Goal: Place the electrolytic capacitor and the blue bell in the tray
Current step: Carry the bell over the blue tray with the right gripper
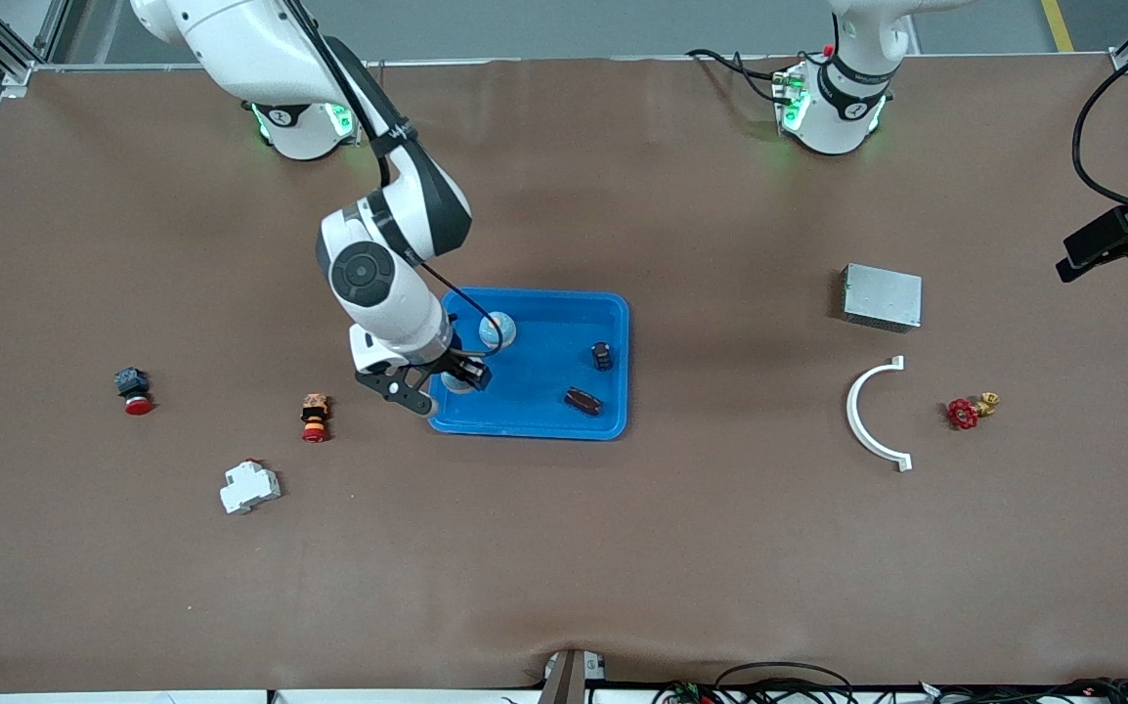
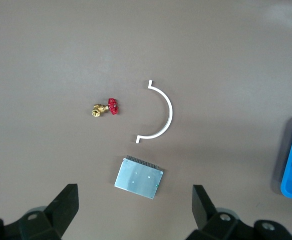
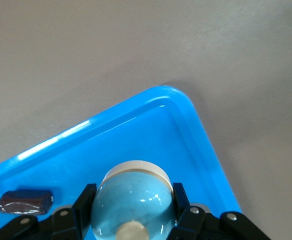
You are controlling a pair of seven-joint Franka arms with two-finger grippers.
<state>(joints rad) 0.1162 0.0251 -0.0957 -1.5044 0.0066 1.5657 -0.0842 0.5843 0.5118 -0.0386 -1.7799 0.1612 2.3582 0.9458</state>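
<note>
The bright-blue tray (image 1: 544, 422) lies mid-table. My right gripper (image 1: 462, 377) is low over the tray's corner toward the right arm's end, shut on a blue bell (image 3: 133, 200) with a white base. Its fingers (image 3: 87, 196) press the bell's two sides. A second blue bell (image 1: 498, 330) sits in the tray, farther from the front camera. Two electrolytic capacitors are in the tray: a dark one upright (image 1: 602, 356) and a brownish one on its side (image 1: 584, 400), the latter also in the right wrist view (image 3: 25, 201). My left gripper (image 2: 134, 210) hangs open and empty high over the table.
Toward the left arm's end lie a grey metal box (image 1: 882, 296), a white curved bracket (image 1: 862, 416) and a red-handled brass valve (image 1: 970, 411). Toward the right arm's end lie two red push buttons (image 1: 133, 390) (image 1: 315, 417) and a white breaker (image 1: 249, 486).
</note>
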